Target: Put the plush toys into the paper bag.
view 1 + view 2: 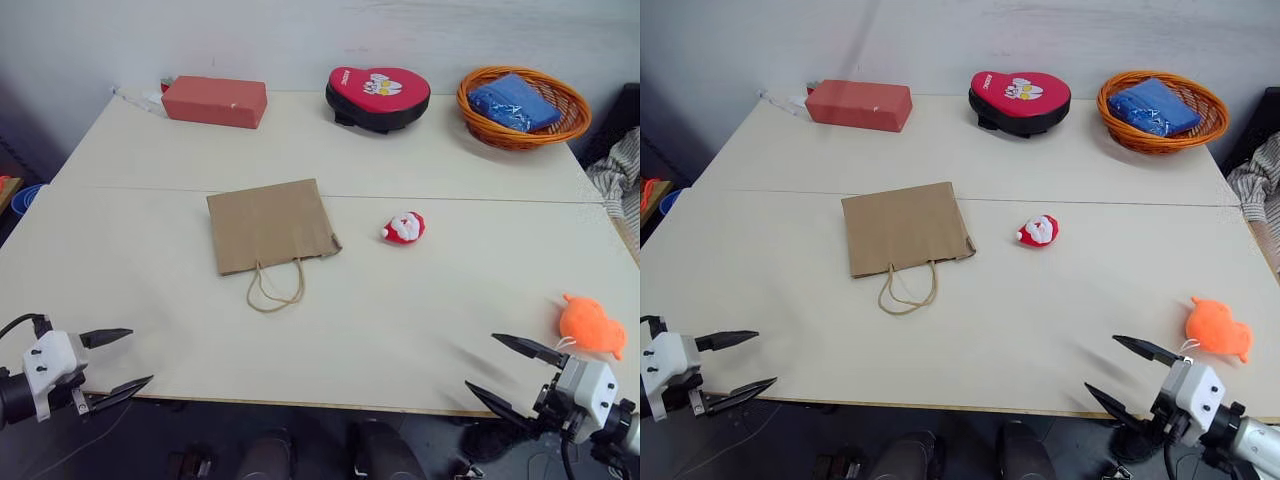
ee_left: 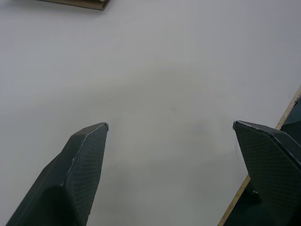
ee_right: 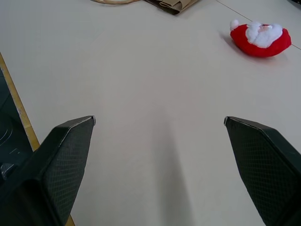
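- Lying flat near the middle of the desk (image 1: 420, 330): paper bag (image 1: 268, 224), plain brown, no print readable, mouth and twisted loop handles (image 1: 275, 290) toward the near edge.
- Santa plush (image 1: 404, 228) just right of the bag, apart from it, on its side; red body, white beard.
- Orange plush (image 1: 592, 327) close to the right end of the near edge, near the right gripper, not touching it.
- Left gripper (image 1: 118, 361) at the near-left corner, fingers spread wide, nothing between them, over the desk edge.
- Right gripper (image 1: 510, 372) at the near edge toward the right corner, fingers spread wide, empty; the right wrist view looks toward the Santa.
- Far edge, left to right: red box (image 1: 215, 101), no label legible; red heart-shaped pad (image 1: 380, 92) on a black base with a white cartoon graphic and small writing too small to read; orange woven basket (image 1: 570, 128) at the far-right corner holding a blue packet (image 1: 513, 102).
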### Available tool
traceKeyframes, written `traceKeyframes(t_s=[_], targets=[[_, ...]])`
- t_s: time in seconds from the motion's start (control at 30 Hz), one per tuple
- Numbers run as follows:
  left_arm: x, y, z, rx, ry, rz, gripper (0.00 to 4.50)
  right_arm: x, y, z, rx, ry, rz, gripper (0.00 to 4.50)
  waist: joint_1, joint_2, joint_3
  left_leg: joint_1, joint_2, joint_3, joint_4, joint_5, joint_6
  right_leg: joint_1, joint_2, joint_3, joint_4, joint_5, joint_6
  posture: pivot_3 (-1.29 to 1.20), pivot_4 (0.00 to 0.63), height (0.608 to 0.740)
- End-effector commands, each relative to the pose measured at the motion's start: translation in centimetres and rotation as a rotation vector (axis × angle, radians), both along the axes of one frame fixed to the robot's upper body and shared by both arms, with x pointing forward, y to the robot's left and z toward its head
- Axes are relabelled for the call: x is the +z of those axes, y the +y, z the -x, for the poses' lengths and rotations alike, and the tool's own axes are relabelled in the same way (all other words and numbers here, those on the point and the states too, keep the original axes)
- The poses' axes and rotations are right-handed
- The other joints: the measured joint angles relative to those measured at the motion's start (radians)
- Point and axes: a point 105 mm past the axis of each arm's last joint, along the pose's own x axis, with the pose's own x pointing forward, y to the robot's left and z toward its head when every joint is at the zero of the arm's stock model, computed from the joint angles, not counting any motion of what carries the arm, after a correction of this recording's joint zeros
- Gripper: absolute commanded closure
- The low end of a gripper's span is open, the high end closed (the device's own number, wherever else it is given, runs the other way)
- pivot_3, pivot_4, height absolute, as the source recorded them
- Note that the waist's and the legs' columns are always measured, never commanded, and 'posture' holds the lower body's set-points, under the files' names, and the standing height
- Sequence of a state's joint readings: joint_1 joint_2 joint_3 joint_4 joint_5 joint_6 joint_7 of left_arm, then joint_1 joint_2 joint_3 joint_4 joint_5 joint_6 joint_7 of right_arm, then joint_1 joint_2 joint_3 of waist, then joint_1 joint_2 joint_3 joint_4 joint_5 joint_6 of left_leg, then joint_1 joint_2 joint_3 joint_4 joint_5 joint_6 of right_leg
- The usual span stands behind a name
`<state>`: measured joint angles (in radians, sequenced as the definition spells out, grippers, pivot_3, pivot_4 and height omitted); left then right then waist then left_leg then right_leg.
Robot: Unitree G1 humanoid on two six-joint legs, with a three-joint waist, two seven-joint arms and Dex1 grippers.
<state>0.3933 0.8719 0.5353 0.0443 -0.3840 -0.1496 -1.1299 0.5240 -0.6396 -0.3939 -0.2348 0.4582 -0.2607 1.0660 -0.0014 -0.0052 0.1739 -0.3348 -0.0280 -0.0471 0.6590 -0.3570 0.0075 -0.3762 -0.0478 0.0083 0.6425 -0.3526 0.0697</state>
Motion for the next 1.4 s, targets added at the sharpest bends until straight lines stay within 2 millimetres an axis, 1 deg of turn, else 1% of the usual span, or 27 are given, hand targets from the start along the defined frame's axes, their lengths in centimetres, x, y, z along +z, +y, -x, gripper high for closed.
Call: traceKeyframes(t_s=[0.03, 0.07, 0.13, 0.23, 0.27, 0.3, 0.4, 0.43, 0.5, 0.57, 0.67, 0.8, 0.9, 1.03, 1.13, 1.2, 1.23, 1.27, 1.3, 1.4], targets=[[0.6, -0.1, -0.1, -0.021, -0.028, -0.024, 0.04, 0.6, 0.6, 0.5, 0.017, -0.022, 0.001, 0.00, 0.000, 0.000, 0.000, 0.000, 0.000, 0.000, 0.000, 0.000, 0.000, 0.000, 0.000, 0.000, 0.000, 0.000, 0.000, 0.00, 0.150, 0.740], [0.7, -0.3, -0.2, -0.028, -0.022, -0.007, 0.04, 0.7, 0.7, 0.6, 0.017, -0.020, -0.006, 0.00, 0.000, 0.000, 0.000, 0.000, 0.000, 0.000, 0.000, 0.000, 0.000, 0.000, 0.000, 0.000, 0.000, 0.000, 0.000, 0.00, 0.150, 0.740], [1.2, -1.4, -0.8, -0.060, -0.012, 0.035, 0.04, 1.4, 1.5, 0.4, 0.017, -0.049, -0.037, 0.00, 0.000, 0.000, 0.000, 0.000, 0.000, 0.000, 0.000, 0.000, 0.000, 0.000, 0.000, 0.000, 0.000, 0.000, 0.000, 0.00, 0.150, 0.740], [2.5, -3.5, -2.1, -0.133, 0.020, 0.091, 0.04, 2.8, 2.7, -0.4, -0.014, -0.119, -0.095, 0.00, 0.001, 0.000, 0.000, 0.000, 0.000, 0.000, 0.000, 0.000, 0.000, 0.000, 0.000, 0.000, 0.000, 0.000, 0.000, 0.00, 0.150, 0.740], [3.0, -4.3, -2.6, -0.163, 0.025, 0.111, 0.04, 3.3, 3.3, -0.5, 0.000, -0.145, -0.125, 0.00, 0.001, 0.000, 0.000, 0.000, 0.000, 0.000, 0.000, 0.000, 0.000, 0.000, 0.000, 0.000, 0.001, 0.000, 0.000, 0.00, 0.150, 0.740], [3.6, -5.1, -3.2, -0.191, 0.017, 0.117, 0.04, 4.1, 4.4, -0.1, 0.064, -0.150, -0.189, 0.00, 0.001, 0.000, 0.000, 0.000, 0.000, 0.000, 0.000, 0.000, 0.000, 0.000, 0.000, 0.000, 0.001, 0.000, 0.000, 0.00, 0.150, 0.740], [4.2, -7.4, -4.8, -0.313, -0.026, 0.027, 0.04, 5.3, 5.5, -0.4, 0.065, -0.172, -0.257, 0.00, 0.001, 0.002, 0.001, 0.000, 0.000, -0.001, 0.000, 0.001, -0.002, 0.000, 0.000, -0.001, 0.001, 0.000, 0.000, 0.00, 0.150, 0.740], [4.1, -8.4, -5.3, -0.365, -0.027, -0.007, 0.04, 5.5, 5.7, -0.6, 0.063, -0.180, -0.263, 0.00, 0.001, 0.002, 0.001, 0.000, 0.000, -0.001, 0.000, 0.002, -0.003, 0.000, 0.000, -0.001, 0.001, 0.000, 0.000, 0.00, 0.150, 0.740], [4.3, -10.9, -7.0, -0.455, -0.064, -0.029, 0.04, 5.7, 6.3, -0.8, 0.078, -0.200, -0.284, 0.00, 0.002, 0.002, 0.001, 0.000, 0.000, -0.001, 0.000, 0.003, -0.006, 0.000, 0.000, -0.001, 0.001, 0.000, 0.000, 0.00, 0.150, 0.740], [4.5, -12.8, -8.9, -0.497, -0.111, -0.037, 0.04, 5.6, 6.8, -1.0, 0.092, -0.215, -0.290, 0.00, 0.005, 0.002, 0.001, -0.001, -0.001, -0.001, 0.001, 0.003, -0.006, -0.001, 0.001, -0.001, 0.001, 0.000, 0.000, 0.00, 0.150, 0.740], [3.9, -14.4, -10.9, -0.544, -0.142, -0.098, 0.04, 5.3, 7.2, -1.2, 0.089, -0.226, -0.300, 0.00, 0.000, 0.002, 0.001, -0.002, -0.001, -0.001, 0.003, 0.003, -0.007, -0.001, 0.002, -0.001, 0.002, 0.000, 0.001, 0.00, 0.150, 0.740], [3.3, -16.2, -12.9, -0.601, -0.165, -0.142, 0.04, 4.8, 7.4, -1.4, 0.071, -0.242, -0.299, 0.00, -0.003, 0.001, 0.001, -0.002, 0.000, 0.001, 0.003, 0.003, -0.007, -0.003, 0.004, 0.000, 0.003, 0.000, 0.001, 0.00, 0.150, 0.740], [3.8, -16.9, -13.9, -0.616, -0.196, -0.136, 0.65, 4.7, 7.4, -1.5, 0.052, -0.261, -0.291, 0.00, -0.001, 0.001, 0.001, -0.003, 0.000, 0.001, 0.005, 0.003, -0.007, -0.003, 0.004, 0.000, 0.004, 0.000, 0.001, 0.00, 0.150, 0.740], [3.9, -17.5, -14.4, -0.654, -0.211, -0.129, 1.95, 4.4, 7.5, -1.5, 0.034, -0.261, -0.282, 0.00, 0.001, 0.001, 0.001, -0.003, 0.000, 0.000, 0.005, 0.004, -0.008, -0.003, 0.004, 0.000, 0.004, 0.000, 0.001, 0.00, 0.150, 0.740], [4.3, -18.2, -14.5, -0.669, -0.203, -0.089, 2.92, 4.0, 7.6, -1.6, 0.025, -0.246, -0.275, 0.00, 0.002, 0.001, 0.001, -0.003, 0.000, 0.000, 0.006, 0.004, -0.008, -0.003, 0.004, 0.000, 0.004, 0.000, 0.001, 0.00, 0.150, 0.740], [5.1, -19.3, -14.3, -0.702, -0.203, -0.019, 3.60, 3.9, 7.6, -1.6, 0.014, -0.239, -0.281, 0.00, 0.002, 0.001, 0.001, -0.004, 0.000, 0.000, 0.006, 0.004, -0.008, -0.003, 0.004, 0.000, 0.004, 0.000, 0.001, 0.00, 0.150, 0.740], [5.8, -19.9, -14.1, -0.723, -0.205, 0.031, 3.93, 3.9, 7.6, -1.7, 0.012, -0.235, -0.285, 0.00, 0.002, 0.001, 0.001, -0.004, 0.000, 0.000, 0.006, 0.004, -0.008, -0.003, 0.004, 0.000, 0.004, 0.000, 0.001, 0.00, 0.150, 0.740], [6.9, -20.9, -13.7, -0.763, -0.206, 0.103, 4.28, 3.9, 7.8, -1.7, 0.016, -0.228, -0.298, 0.00, 0.004, 0.001, 0.001, -0.004, 0.000, 0.000, 0.007, 0.004, -0.008, -0.003, 0.004, 0.000, 0.004, 0.000, 0.001, 0.00, 0.150, 0.740], [7.9, -21.8, -13.3, -0.802, -0.205, 0.165, 4.48, 4.1, 8.0, -1.7, 0.019, -0.223, -0.314, 0.00, 0.004, 0.001, 0.001, -0.005, 0.000, -0.001, 0.007, 0.004, -0.008, -0.003, 0.004, -0.001, 0.004, 0.000, 0.001, 0.00, 0.150, 0.740], [10.2, -23.8, -12.4, -0.875, -0.208, 0.273, 4.48, 4.9, 8.8, -2.0, 0.051, -0.213, -0.336, 0.00, 0.004, 0.001, 0.001, -0.006, 0.000, -0.002, 0.009, 0.004, -0.008, -0.003, 0.003, -0.001, 0.004, 0.001, 0.002, 0.00, 0.150, 0.740]])
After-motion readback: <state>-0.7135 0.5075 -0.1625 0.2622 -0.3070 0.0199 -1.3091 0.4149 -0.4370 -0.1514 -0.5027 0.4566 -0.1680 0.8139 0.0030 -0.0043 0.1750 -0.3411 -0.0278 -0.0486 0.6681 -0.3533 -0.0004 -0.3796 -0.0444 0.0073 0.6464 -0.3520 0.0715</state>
